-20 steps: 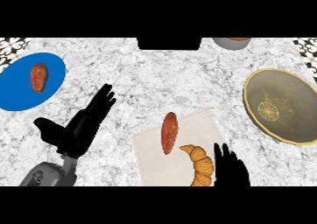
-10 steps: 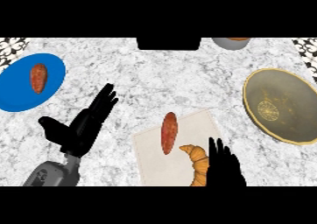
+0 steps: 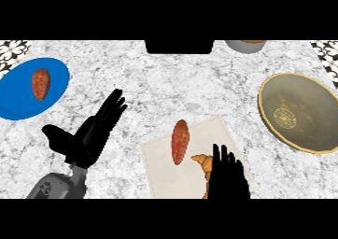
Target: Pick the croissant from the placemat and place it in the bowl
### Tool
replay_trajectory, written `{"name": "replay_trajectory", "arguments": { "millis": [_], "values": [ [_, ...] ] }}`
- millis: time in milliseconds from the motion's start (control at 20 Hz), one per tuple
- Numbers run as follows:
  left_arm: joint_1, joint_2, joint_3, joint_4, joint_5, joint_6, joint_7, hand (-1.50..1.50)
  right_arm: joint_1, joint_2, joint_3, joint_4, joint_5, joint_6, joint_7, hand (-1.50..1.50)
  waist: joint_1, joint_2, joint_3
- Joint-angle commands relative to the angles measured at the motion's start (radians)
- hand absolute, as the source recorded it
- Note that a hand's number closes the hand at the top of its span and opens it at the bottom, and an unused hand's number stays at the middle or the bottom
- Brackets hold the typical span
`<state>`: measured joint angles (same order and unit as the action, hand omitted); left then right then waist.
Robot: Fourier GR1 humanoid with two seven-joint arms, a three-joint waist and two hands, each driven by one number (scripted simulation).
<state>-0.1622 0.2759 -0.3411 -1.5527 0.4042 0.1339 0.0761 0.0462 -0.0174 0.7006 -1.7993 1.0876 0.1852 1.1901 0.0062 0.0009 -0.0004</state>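
We see the right robot hand (image 3: 227,177) with straight fingers lying over the croissant (image 3: 203,161) on the placemat (image 3: 165,170); the bowl (image 3: 301,112) is far to its right. The left robot hand (image 3: 89,135) rests open.

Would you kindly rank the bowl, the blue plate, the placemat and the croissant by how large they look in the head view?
1. Placemat, though the view's lower edge cuts it off.
2. Bowl and blue plate look close; the bowl seems slightly larger, but I would not rank them firmly.
3. Croissant, smallest, though the right hand covers part of it.
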Motion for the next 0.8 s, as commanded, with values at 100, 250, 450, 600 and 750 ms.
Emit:
{"name": "replay_trajectory", "arguments": {
  "millis": [100,250,450,600,750],
  "values": [
    [-0.016,0.003,0.039,0.001,0.014,-0.028,0.030,0.00,-0.039,0.017,0.005,-0.010,-0.022,0.070,0.210,-1.50,-0.007,-0.001,0.000],
    [-0.022,-0.016,0.040,0.045,-0.004,-0.033,0.009,0.00,-0.058,0.017,-0.013,0.088,-0.009,-0.002,0.174,-1.50,-0.008,0.000,0.000],
    [0.045,-0.016,0.027,-0.005,-0.014,-0.052,-0.008,0.00,-0.074,0.017,0.021,0.158,-0.011,-0.082,0.190,-1.50,0.001,-0.001,0.000],
    [0.027,-0.038,0.031,0.018,-0.031,-0.035,0.001,0.00,-0.084,0.017,-0.020,0.218,-0.005,-0.113,0.149,-1.50,-0.002,0.000,0.000],
    [-0.038,-0.022,0.071,0.018,-0.011,-0.059,0.055,0.00,-0.059,0.017,-0.022,0.200,0.012,-0.113,0.127,-1.50,-0.007,-0.001,0.000]
  ]
}}
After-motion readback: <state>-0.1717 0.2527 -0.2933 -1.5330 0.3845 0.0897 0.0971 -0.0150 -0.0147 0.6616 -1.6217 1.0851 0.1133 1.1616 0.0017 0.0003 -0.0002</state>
